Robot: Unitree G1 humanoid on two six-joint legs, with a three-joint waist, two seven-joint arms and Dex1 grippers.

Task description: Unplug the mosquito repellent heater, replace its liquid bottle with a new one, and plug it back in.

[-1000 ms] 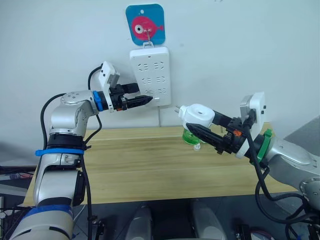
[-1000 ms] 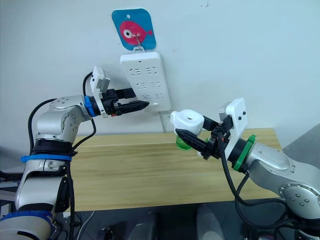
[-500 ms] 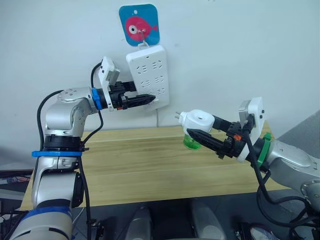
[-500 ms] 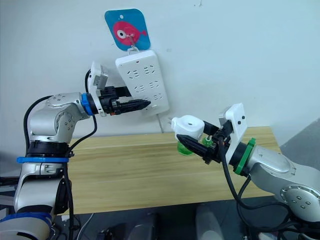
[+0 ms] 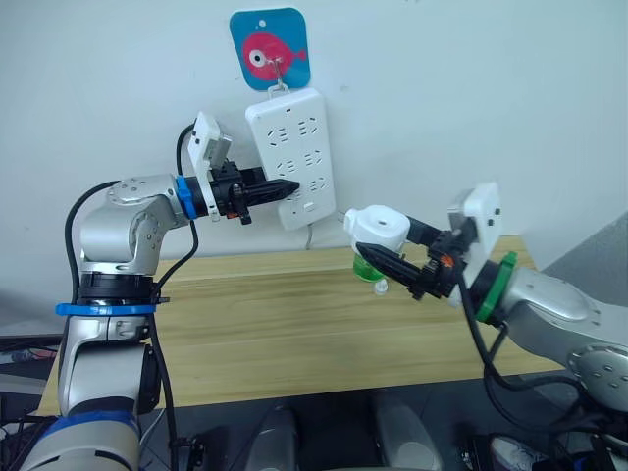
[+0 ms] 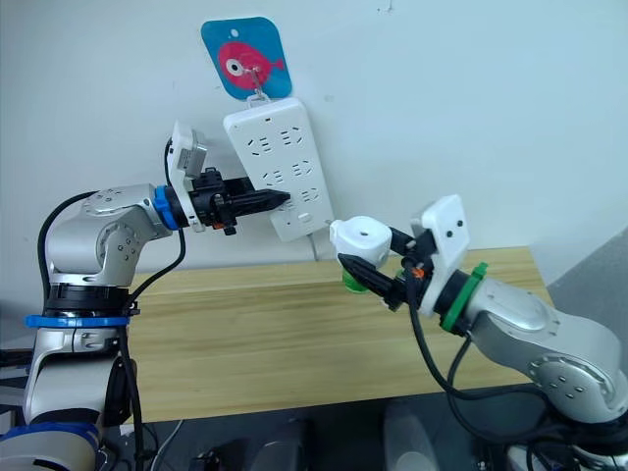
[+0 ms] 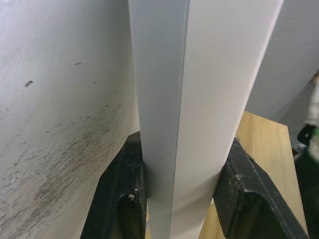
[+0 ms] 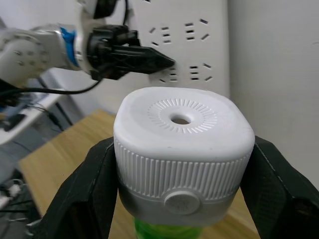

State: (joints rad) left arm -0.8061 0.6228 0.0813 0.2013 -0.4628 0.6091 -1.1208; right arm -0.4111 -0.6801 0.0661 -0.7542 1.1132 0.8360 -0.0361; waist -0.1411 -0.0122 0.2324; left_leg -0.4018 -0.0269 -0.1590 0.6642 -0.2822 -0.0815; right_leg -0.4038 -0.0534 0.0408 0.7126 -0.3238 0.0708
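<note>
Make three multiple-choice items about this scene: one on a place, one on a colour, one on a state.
1. Where is the power strip?
A. on the wall
B. on the table
C. on the floor

2. What colour is the bottle under the heater?
A. red
B. green
C. blue

3. How is the heater now?
A. plugged into the strip
B. lying on the table
C. held in the right gripper

Key: 1 A, it hangs under the fish hook; 2 B, green shows below the white body; 3 C, black fingers clamp its sides, apart from the strip.
</note>
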